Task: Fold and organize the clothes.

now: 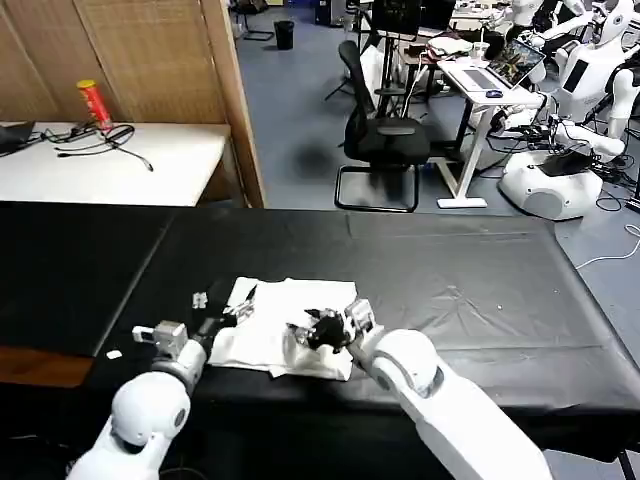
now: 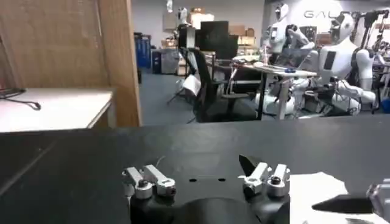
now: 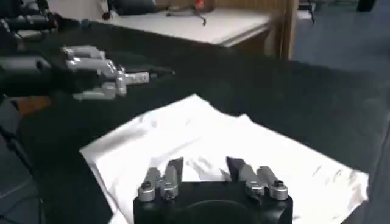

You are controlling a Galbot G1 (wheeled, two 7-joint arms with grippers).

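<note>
Black covering spans the counter [image 1: 450, 270]; an office with chairs and parked robots lies behind. 1 white T-shirt [image 1: 285, 335] lies rumpled near the counter's front edge. Left gripper [image 1: 232, 305] sits at the shirt's left edge, fingers [image 2: 256, 173] spread wide, holding nothing. Right gripper [image 1: 315, 330] hangs over the shirt's middle, fingers [image 3: 173, 170] parted, holding nothing.

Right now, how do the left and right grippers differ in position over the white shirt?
The right gripper sits over the rumpled white cotton T-shirt, fingers open above the cloth. The left gripper sits at the shirt's left edge, mostly over the black table covering, open wider. The right one is low, the left one higher, and neither is holding anything.
</note>
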